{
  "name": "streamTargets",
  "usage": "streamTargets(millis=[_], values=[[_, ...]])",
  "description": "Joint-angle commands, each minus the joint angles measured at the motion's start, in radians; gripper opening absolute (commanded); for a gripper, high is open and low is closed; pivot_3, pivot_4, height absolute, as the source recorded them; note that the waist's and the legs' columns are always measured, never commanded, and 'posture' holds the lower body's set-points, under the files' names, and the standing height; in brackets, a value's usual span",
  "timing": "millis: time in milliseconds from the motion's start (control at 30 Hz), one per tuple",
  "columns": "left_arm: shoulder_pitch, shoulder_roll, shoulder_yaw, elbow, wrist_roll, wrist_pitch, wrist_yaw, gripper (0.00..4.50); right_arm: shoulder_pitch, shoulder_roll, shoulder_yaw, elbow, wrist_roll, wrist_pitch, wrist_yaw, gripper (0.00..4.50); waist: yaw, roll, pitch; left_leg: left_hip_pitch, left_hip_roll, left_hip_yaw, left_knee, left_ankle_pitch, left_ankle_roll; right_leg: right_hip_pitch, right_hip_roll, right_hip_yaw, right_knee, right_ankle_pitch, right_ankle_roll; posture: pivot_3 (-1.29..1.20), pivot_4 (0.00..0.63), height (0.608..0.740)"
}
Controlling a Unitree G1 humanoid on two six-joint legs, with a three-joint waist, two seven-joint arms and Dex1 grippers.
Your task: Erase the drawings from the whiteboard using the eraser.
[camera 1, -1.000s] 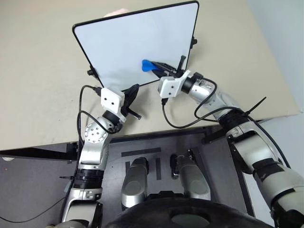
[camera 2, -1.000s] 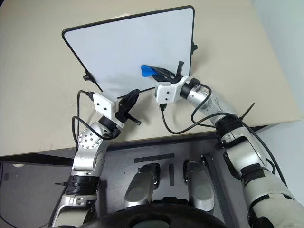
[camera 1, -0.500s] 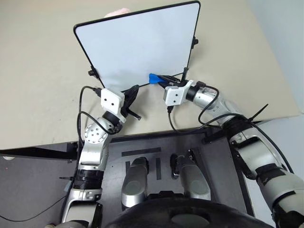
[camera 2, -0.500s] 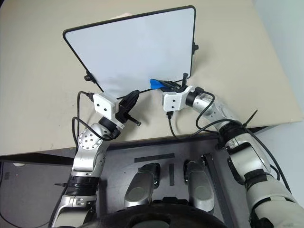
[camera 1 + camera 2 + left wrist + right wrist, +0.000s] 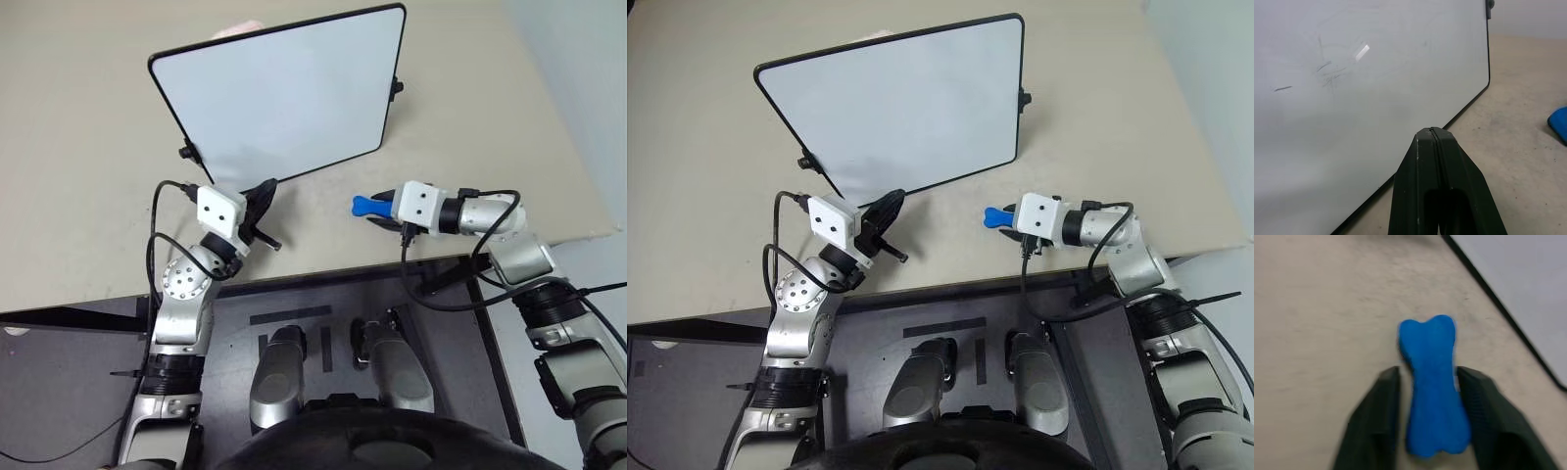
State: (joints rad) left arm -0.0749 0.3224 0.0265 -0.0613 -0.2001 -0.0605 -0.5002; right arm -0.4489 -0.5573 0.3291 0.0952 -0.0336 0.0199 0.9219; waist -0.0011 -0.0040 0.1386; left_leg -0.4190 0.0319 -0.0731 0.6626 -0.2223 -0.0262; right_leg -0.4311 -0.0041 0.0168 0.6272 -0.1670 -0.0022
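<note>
The whiteboard (image 5: pixel 284 93) lies on the beige table, its face bare except for faint grey smears (image 5: pixel 1327 73) and a few small leftover strokes. My left gripper (image 5: pixel 266 188) is shut with nothing in it, its tip at the board's near edge. To the right of the board, off its corner, the blue bone-shaped eraser (image 5: pixel 367 205) rests on the table. My right gripper (image 5: pixel 1427 377) is open around it. One finger stands on each side of the eraser (image 5: pixel 1432 382), with a small gap showing on one side.
The table's near edge (image 5: pixel 323 269) runs just below both grippers, with a dark platform beneath it. A pale pink thing (image 5: pixel 240 27) peeks over the board's far edge. Bare tabletop lies to the right of the board and behind it.
My right gripper has come off the board, moving right and toward the table's near edge with the eraser, and its jaws have spread. The left gripper has shifted slightly to the left.
</note>
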Motion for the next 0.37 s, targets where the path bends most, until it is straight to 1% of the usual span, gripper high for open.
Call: streamTargets(millis=[33,100,133,233,367], values=[[-0.013,0.015,0.013,-0.03,-0.007,0.003,-0.008,0.0,-0.015,0.015,-0.041,-0.063,0.021,0.008,-0.02,3.44,0.001,0.0,0.0,0.0,0.0,0.0,0.0,0.0,0.0,0.0,0.0,0.0,0.0,0.0,0.0,0.0,0.15,0.74],[-0.003,0.022,0.015,-0.036,-0.012,0.004,-0.012,0.0,-0.01,0.031,-0.062,-0.085,0.032,0.025,-0.043,4.2,0.001,0.0,0.0,0.0,0.0,0.0,0.0,0.0,0.0,0.0,0.0,0.001,0.0,0.001,-0.002,0.0,0.15,0.74],[0.005,0.028,0.016,-0.042,-0.014,0.008,-0.016,0.0,0.0,0.03,-0.074,-0.103,0.038,0.031,-0.048,4.48,0.002,0.0,0.0,0.0,0.0,0.0,0.0,0.0,0.001,0.0,0.0,0.001,0.0,0.003,-0.004,0.0,0.15,0.74],[0.008,0.043,0.018,-0.054,-0.022,0.023,-0.032,0.0,0.027,0.02,-0.117,-0.146,0.057,0.048,-0.06,4.48,0.004,0.0,0.0,0.0,0.0,0.0,0.0,-0.001,0.001,0.0,0.0,0.002,0.0,0.002,-0.003,0.0,0.15,0.74],[-0.044,0.044,0.007,-0.02,-0.021,0.029,-0.044,0.0,0.061,0.002,-0.198,-0.196,0.121,0.09,-0.06,4.48,0.015,0.0,0.0,-0.001,-0.001,0.0,0.0,-0.001,0.001,0.0,0.0,0.003,0.0,0.0,-0.002,0.0,0.15,0.74]])
